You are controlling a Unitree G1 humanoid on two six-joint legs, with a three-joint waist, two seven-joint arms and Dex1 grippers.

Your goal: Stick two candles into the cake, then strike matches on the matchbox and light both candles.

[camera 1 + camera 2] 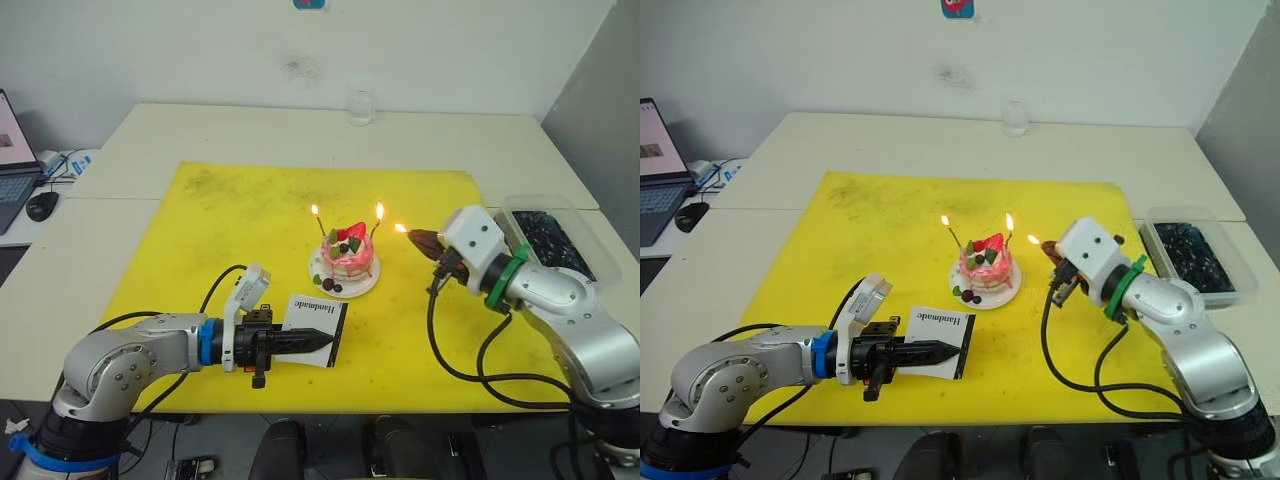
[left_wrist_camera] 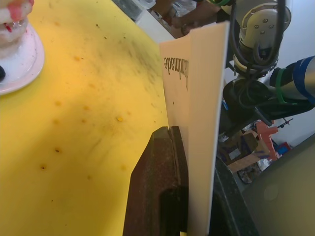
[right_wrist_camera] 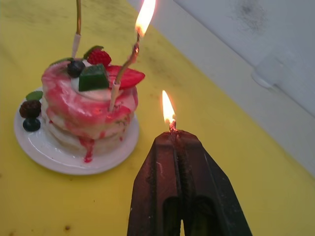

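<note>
Left gripper [image 1: 318, 340] sits nearest, clamped on the matchbox [image 1: 312, 318], w/ box edge raised off the yellow mat [image 1: 220, 230]. Right gripper [image 3: 173, 133] pinched tight on a match [image 3: 172, 127], nearly burnt down, flame right at the tips. Cake [image 1: 349, 257] on its plate [image 1: 322, 277] lies just ahead of right gripper, betw. both grippers; both candles [image 1: 318, 222] stand in it, lit. Job looks done: draw the match back from the cake, keep it level, put it out fast before the flame reaches the gripper.
</note>
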